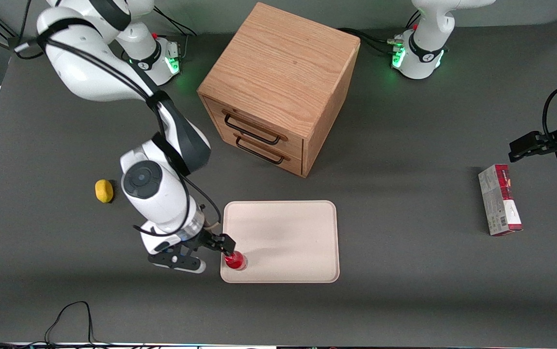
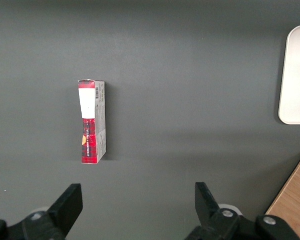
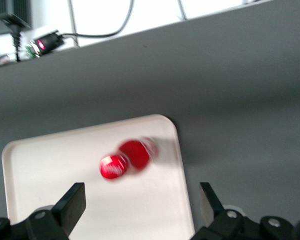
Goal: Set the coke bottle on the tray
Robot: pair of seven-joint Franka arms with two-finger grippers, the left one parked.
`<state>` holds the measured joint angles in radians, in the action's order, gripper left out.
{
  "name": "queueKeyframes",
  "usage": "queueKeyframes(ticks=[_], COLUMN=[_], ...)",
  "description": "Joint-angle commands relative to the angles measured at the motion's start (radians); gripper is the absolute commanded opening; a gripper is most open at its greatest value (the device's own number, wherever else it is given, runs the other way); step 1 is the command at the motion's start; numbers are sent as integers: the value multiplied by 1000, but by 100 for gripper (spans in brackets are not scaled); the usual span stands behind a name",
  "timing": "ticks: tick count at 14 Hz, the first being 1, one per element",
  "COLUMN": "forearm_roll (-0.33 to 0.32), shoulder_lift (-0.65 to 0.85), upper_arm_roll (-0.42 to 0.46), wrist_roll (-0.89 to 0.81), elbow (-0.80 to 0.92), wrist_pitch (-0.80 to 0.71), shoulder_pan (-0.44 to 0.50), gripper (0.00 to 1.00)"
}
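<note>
Coke bottle (image 1: pixel 235 260) stands upright on the tray (image 1: pixel 288 232), in the tray corner nearest the front camera at the working arm's end, close to both rims there but inside them. In the right wrist view the bottle (image 3: pixel 129 157) is seen from above, red cap and wider red body, slightly blurred, sitting near the rounded corner of the tray (image 3: pixel 49 180) with bare cream surface around it. The gripper (image 1: pixel 225 245) hangs just above and beside the bottle at the tray edge; its fingers (image 3: pixel 72 202) are spread wide with the bottle lying free between them, gripping nothing. Most of the tray is bare toward the parked arm's end and toward the wooden drawer cabinet (image 1: pixel 278 87), which sits farther from the front camera than the tray with a strip of dark table (image 1: pixel 404 291) between them. Yellow lemon-like object (image 1: pixel 104 190) lies on the table toward the working arm's end, well apart from the tray. Red-and-white carton (image 1: pixel 500 199) lies flat toward the parked arm's end, well apart from everything; the left wrist view shows the carton (image 2: pixel 92 121) with open table all round and a tray corner (image 2: pixel 295 75) at the edge. Bottle is small, red all over, cap red, narrow neck.
</note>
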<state>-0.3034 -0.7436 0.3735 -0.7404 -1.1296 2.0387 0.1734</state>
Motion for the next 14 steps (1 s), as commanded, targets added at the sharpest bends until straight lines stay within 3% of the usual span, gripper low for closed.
queueKeyframes(ticks=[1,4,6,10,14], forearm_roll=[120,295,306,306,309], shoulder_lift=[241,494,620,849,879], upper_arm_roll=[-111,-278,-353,-406,-432], wrist_roll=[113,360,494,584,598], elbow=[-201,-404,-485,-682,-679], wrist_pitch=[-78,-182,-279,-325,-394], shoulder_pan=[11,26,20,-34,-37], gripper=[100,100,100,100,100])
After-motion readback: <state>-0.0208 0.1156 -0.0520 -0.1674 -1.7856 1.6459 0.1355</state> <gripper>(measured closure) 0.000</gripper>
